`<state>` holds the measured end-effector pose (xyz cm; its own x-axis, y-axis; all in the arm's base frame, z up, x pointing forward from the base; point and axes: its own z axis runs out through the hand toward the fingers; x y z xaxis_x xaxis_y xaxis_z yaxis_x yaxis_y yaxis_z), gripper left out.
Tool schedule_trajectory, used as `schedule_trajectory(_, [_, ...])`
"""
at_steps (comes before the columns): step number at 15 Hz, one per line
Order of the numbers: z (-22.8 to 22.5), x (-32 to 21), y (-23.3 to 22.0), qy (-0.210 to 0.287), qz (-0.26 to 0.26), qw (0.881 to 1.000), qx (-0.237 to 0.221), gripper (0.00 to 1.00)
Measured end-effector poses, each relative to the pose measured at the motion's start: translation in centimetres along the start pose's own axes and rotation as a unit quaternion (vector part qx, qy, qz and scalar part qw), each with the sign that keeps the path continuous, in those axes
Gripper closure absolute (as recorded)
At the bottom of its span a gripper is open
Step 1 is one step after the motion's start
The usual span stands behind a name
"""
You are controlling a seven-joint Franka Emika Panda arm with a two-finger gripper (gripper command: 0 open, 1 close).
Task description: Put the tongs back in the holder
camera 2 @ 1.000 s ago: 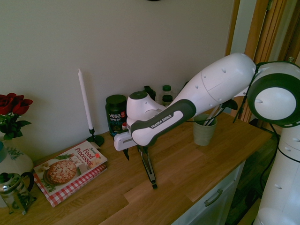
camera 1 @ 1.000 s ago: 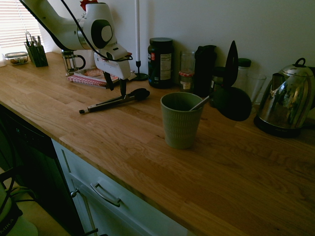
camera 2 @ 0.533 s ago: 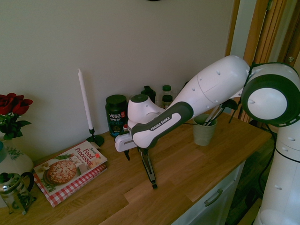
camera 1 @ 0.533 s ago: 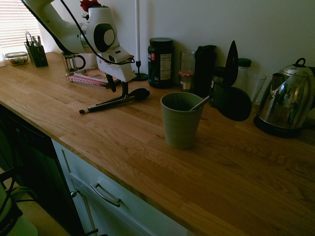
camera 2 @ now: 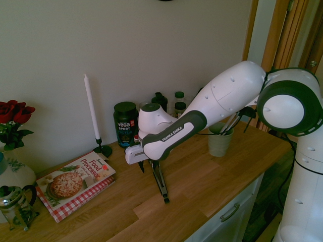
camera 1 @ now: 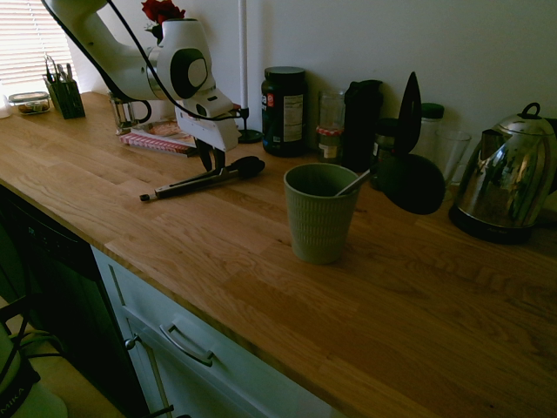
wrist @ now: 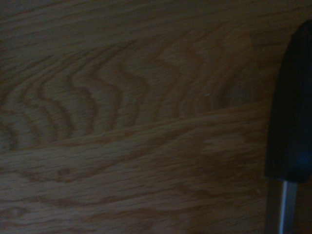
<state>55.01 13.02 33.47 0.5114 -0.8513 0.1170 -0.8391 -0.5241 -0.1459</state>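
Tongs (camera 1: 196, 184) lie on the table (camera 1: 218, 252), long axis running from front edge towards back edge; your gripper (camera 1: 211, 164) is just above them, partly open, apparently holding nothing.

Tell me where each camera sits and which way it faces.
First exterior: above the counter, facing the wall obliquely; arm enters upper left, pincer visible.
Second exterior: high, nearer the cookbook, facing wall and holder; arm enters right.
Wrist: on the wrist, facing the counter closely; no robot body shows.
Both exterior views share tongs and holder.
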Motion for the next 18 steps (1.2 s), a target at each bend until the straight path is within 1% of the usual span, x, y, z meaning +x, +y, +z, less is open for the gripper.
schedule_trajectory(9, [0.4,1.6,0.7,0.001,0.014,1.0,0.001,1.0])
schedule_trajectory(13, [-0.2,2.6,1.0,-0.001,0.01,1.0,0.008,1.0])
schedule_trajectory(15, [-3.1,2.9,0.7,0.01,0.005,1.0,0.029,1.0])
schedule_trajectory(16, [-5.7,3.0,0.7,0.021,0.0,0.999,0.038,1.0])
schedule_trajectory(17, [-9.1,3.2,1.0,0.044,-0.006,0.998,0.041,1.0])
schedule_trajectory(18, [-13.1,3.7,1.5,0.078,-0.004,0.996,0.041,1.0])
